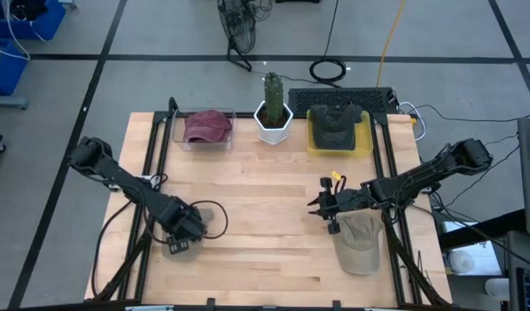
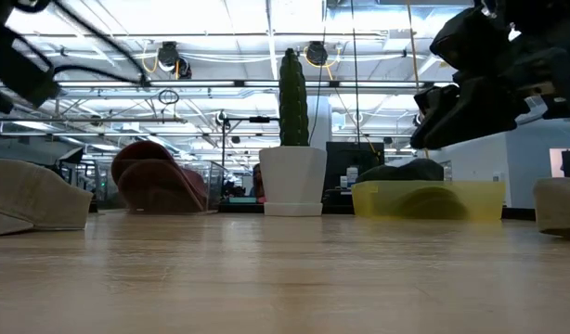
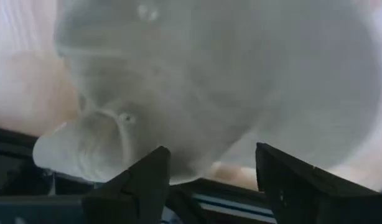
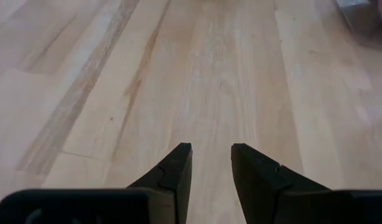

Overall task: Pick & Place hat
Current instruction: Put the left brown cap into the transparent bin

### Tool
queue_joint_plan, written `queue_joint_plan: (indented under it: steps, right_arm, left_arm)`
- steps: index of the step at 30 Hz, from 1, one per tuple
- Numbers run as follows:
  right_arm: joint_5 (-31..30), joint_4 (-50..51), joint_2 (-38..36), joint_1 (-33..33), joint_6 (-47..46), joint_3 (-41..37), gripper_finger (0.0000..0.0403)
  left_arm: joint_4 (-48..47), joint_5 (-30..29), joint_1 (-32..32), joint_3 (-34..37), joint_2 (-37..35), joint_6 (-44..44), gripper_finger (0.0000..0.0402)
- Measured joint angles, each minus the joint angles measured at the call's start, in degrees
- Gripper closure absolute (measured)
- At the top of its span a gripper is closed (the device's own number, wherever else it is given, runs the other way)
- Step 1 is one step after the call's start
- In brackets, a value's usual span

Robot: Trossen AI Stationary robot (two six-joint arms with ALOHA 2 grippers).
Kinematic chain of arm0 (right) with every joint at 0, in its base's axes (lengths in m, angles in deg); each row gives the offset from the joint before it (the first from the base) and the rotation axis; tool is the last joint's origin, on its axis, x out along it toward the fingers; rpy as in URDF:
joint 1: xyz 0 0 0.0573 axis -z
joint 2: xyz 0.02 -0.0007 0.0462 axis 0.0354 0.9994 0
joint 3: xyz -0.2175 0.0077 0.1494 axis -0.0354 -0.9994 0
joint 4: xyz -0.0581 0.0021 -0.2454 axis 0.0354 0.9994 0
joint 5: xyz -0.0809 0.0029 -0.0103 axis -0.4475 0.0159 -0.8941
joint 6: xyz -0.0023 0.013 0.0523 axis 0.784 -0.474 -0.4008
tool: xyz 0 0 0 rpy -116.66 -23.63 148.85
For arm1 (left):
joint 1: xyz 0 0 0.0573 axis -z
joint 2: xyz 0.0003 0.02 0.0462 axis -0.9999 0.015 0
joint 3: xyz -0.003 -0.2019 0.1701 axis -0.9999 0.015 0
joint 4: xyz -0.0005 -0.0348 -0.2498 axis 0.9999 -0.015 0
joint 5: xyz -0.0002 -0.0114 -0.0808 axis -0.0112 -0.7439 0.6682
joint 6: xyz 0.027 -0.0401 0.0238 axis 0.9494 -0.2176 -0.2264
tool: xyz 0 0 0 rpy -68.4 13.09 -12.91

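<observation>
The right gripper (image 1: pixel 320 206) is hovering over bare wood near the middle of the table (image 1: pixel 265 199), and in its wrist view its two dark fingers (image 4: pixel 178 171) are standing a little apart, a narrow gap of plank showing between them and nothing held. Just to the right of it, by the table's right front edge, a tan hat (image 1: pixel 358 242) is lying on the wood with the right arm reaching across above it. Over on the left, the left gripper (image 1: pixel 186 226) is sitting low near the front left corner, fingers (image 3: pixel 138 186) spread wide, with a pale cap-like shape filling its wrist view just beyond them; it is closing. Along the far edge, a maroon hat (image 1: pixel 206 126) is resting in a clear bin (image 1: pixel 180 130), a cactus (image 1: pixel 273 91) is standing upright in a white pot (image 1: pixel 274 125) beside it, and a dark hat (image 1: pixel 335 123) is sitting in a yellow tray (image 1: pixel 362 138).
</observation>
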Motion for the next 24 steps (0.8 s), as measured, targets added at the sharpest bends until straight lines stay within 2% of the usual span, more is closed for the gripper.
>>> queue_joint_plan:
  steps: [9,13,19,24]
  right_arm:
    - [-0.02,0.0,0.0,-1.45,-0.83,0.0,0.0303]
    - [0.0,0.37,0.0,-1.46,-1.08,0.0,0.0303]
    - [0.0,0.92,0.0,-1.47,-1.58,0.0,0.0303]
    - [0.0,0.86,0.0,-1.47,-1.53,0.0,0.0303]
  left_arm:
    - [0.98,-1.25,-1.67,2.51,0.0,-0.37,0.0257]
    - [6.11,-2.51,-1.99,2.51,0.0,0.26,0.0289]
    - [14.47,-5.83,-1.99,2.51,-0.04,1.31,0.0318]
    - [15.22,-6.74,-1.99,2.51,-0.04,0.72,0.0333]
